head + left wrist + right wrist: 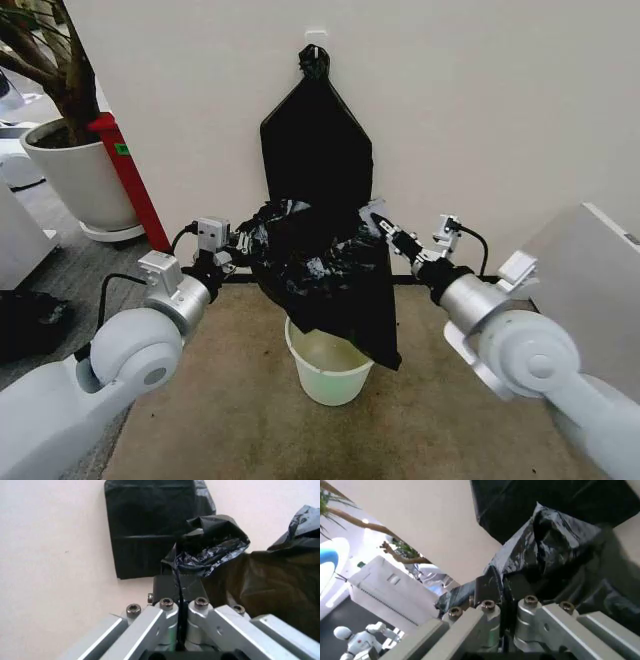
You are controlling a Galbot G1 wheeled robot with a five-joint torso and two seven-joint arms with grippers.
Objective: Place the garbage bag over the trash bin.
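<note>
Head view: garbage bag (325,280) stretched between left gripper (240,248) and right gripper (381,226), hanging over trash bin (329,366) on the floor, beneath flat black bundle (316,140) on wall.
Left wrist view: left gripper (179,587) clamped on bag edge (210,549).
Right wrist view: right gripper (496,587) pinching bag (555,540).

The head view is lit evenly and softly from above; only faint shadows are cast on the wall (480,120). Straight lines stay nearly straight toward the edges. Small glints are caught on the garbage bag (325,270), whose folds are otherwise lost in black. In both wrist views the near metal linkage is fairly sharp, and the background is overexposed in the right wrist view.
</note>
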